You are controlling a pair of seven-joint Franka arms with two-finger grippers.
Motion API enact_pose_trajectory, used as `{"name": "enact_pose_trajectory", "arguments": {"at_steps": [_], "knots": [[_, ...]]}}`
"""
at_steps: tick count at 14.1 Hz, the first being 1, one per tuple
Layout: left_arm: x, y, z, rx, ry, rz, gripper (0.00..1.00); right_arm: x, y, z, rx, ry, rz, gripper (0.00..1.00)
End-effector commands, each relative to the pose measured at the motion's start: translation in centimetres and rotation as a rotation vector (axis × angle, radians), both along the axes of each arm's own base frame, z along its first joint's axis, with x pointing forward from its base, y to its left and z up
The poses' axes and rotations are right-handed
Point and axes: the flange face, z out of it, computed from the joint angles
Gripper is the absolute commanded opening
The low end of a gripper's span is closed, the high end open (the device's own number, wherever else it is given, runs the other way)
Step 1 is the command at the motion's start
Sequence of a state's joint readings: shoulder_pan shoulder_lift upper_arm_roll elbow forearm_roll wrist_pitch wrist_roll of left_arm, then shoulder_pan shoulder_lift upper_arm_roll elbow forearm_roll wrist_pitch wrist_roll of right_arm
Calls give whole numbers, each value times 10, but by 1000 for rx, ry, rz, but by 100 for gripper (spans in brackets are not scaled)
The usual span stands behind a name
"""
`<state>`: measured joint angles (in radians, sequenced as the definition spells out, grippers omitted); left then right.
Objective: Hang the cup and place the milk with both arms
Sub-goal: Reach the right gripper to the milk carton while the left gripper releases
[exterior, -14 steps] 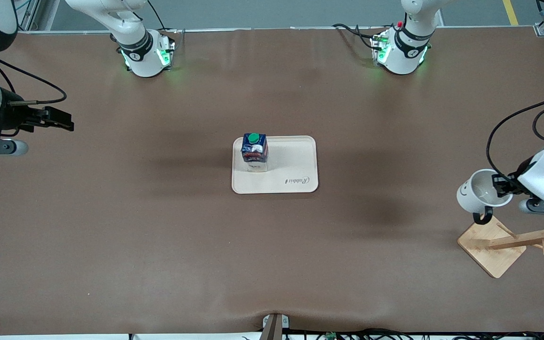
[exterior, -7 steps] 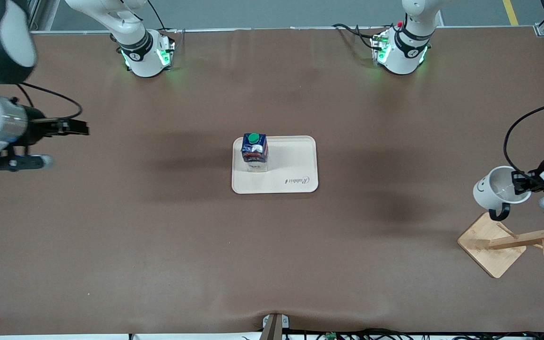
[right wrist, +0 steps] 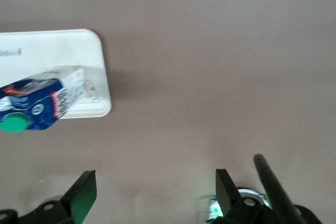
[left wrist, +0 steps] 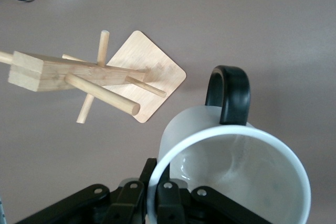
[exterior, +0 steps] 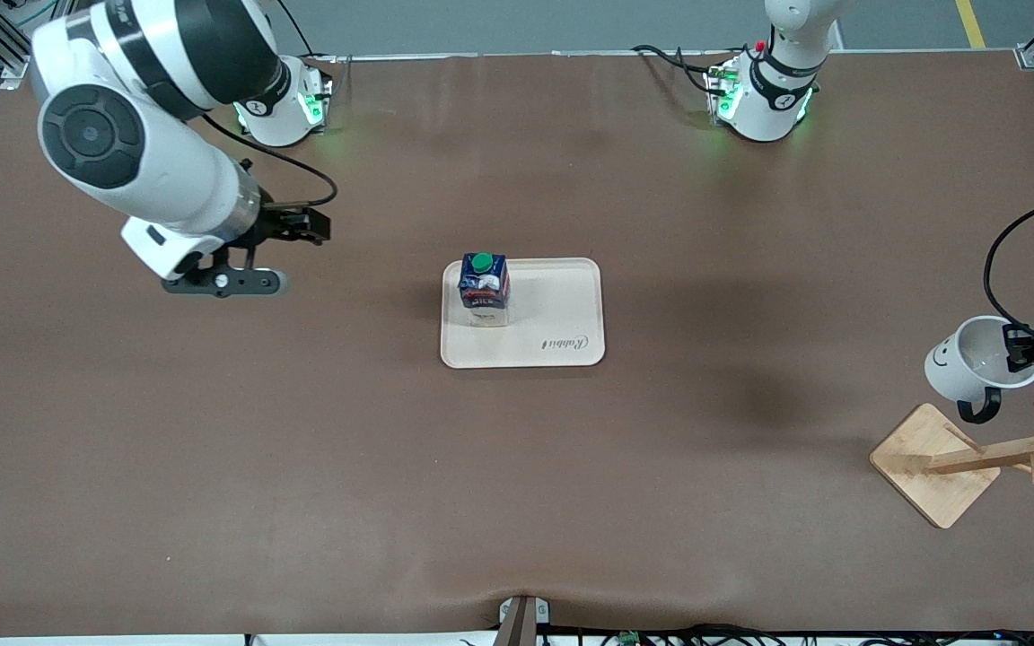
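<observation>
Milk [exterior: 483,289] stands upright on my cream tray [exterior: 562,314] at mid-table, at the tray's end toward the right arm. My right gripper [exterior: 302,224] hangs over bare table between its base and the tray, fingers apart with nothing between them. My left gripper [exterior: 1024,348] is clamped on the cup's [exterior: 966,363] rim, holding it in the air, about upright, handle out to the side, just beside the wooden rack [exterior: 966,458] at the left arm's end.
</observation>
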<state>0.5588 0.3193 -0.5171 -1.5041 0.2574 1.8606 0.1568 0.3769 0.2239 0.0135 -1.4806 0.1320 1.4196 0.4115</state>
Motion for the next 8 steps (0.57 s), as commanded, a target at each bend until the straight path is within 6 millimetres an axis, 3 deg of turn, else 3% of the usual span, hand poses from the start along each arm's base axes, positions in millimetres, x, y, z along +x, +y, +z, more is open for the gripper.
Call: {"name": "enact_pose_trajectory", "arguments": {"at_steps": [1, 3, 5, 8], "knots": [[-2, 14, 7, -20, 5, 11, 0, 3, 27, -28, 31, 39, -34, 100], [-3, 23, 6, -21, 7, 15, 0, 1, 52, -40, 5, 22, -106, 100], [-4, 37, -1, -30, 16, 26, 0, -4, 73, -37, 22, 4, -155, 100], [-7, 50, -4, -63, 18, 29, 0, -12, 121, -62, 90, -60, -237, 100]]}}
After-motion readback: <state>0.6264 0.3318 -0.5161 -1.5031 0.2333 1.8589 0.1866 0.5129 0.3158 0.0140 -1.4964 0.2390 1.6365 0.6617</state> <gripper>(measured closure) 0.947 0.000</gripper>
